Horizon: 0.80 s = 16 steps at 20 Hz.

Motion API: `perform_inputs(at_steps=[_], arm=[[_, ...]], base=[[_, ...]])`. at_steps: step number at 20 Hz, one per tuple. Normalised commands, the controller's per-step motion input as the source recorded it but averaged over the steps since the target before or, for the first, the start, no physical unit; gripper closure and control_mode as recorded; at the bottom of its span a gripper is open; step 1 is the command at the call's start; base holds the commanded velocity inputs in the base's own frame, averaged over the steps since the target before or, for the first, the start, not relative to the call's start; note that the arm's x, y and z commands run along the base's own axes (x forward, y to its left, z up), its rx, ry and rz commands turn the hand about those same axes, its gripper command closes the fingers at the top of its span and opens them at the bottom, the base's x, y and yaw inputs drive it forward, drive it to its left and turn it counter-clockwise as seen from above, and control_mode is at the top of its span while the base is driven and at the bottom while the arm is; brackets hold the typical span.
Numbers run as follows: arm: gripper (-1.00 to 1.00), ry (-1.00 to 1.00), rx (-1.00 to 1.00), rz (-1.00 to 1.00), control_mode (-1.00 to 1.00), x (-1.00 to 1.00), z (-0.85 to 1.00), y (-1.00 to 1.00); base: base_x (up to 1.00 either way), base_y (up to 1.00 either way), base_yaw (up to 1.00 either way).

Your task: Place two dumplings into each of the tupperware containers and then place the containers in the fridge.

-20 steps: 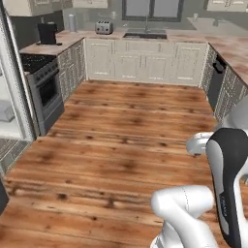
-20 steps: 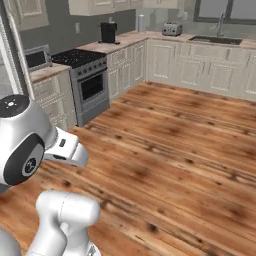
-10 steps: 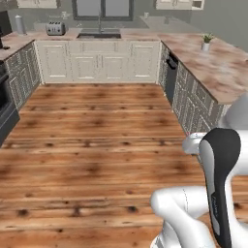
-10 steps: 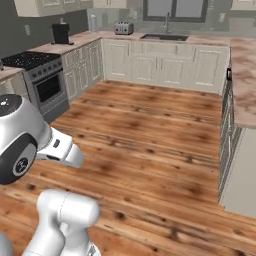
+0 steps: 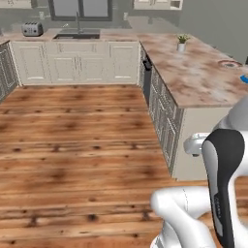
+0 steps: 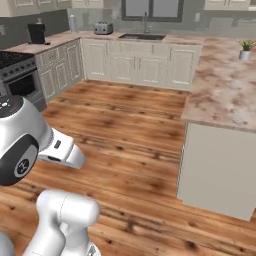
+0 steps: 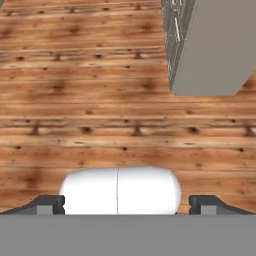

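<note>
looking across a wood plank floor toward cream cabinets along the far wall, with sink and toaster on top. speckled pink counter on the right, carrying a potted plant and a blue plate at the edge (barely showing). stove at left. gripper spread wide over bare floor, grasping nothing. dumplings and tubs not made out.

A potted plant stands on the marbled peninsula counter.
</note>
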Motion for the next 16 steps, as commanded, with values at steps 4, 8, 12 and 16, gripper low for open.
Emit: perform_inputs(at_steps=[4,8,12,16], arm=[[-1.0,0.0,0.0,0.0,1.0,0.0,0.0,0.0],[-1.0,0.0,0.0,0.0,1.0,0.0,0.0,0.0],[-1.0,0.0,0.0,0.0,1.0,0.0,0.0,0.0],[-1.0,0.0,0.0,0.0,1.0,0.0,0.0,0.0]], base=[[0.46,-1.0,0.0],[0.37,-1.0,0.0],[0.14,-1.0,0.0],[0.1,-1.0,0.0]])
